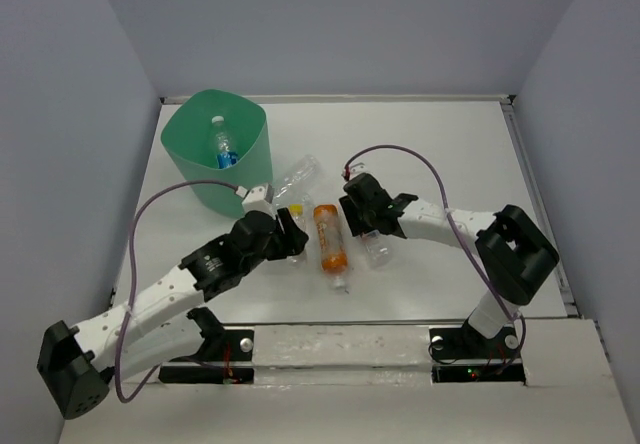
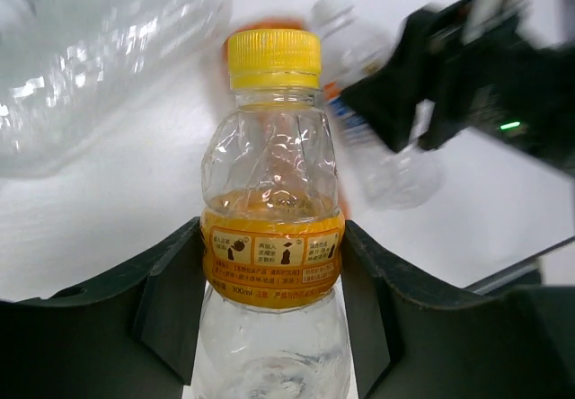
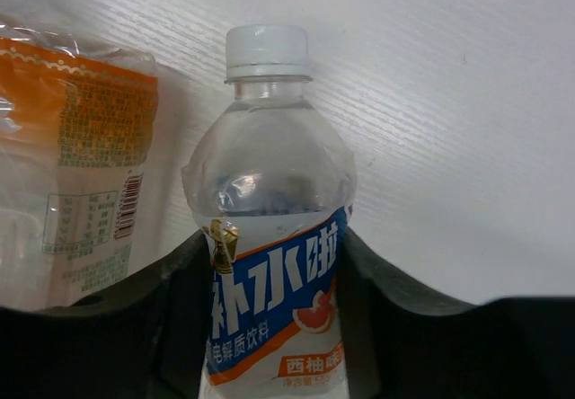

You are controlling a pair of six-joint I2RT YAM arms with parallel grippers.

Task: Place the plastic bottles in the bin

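My left gripper [image 2: 272, 282] is shut on a short clear bottle [image 2: 272, 228] with a yellow cap and an orange label band, its fingers pressed on both sides. In the top view this gripper [image 1: 291, 232] sits just right of the mint-green bin [image 1: 195, 169]. A blue-label bottle [image 1: 222, 149] stands inside the bin. My right gripper [image 3: 269, 327] is shut on a clear bottle [image 3: 269, 228] with a white cap and a blue label. It is at the table's middle [image 1: 357, 202]. An orange bottle [image 1: 331, 237] lies between the two grippers.
A crushed clear bottle [image 1: 300, 176] lies right of the bin, beyond my left gripper. A clear bottle end [image 1: 378, 252] shows under the right wrist; I cannot tell whether it belongs to the held bottle. Purple cables loop over both arms. Grey walls enclose the table.
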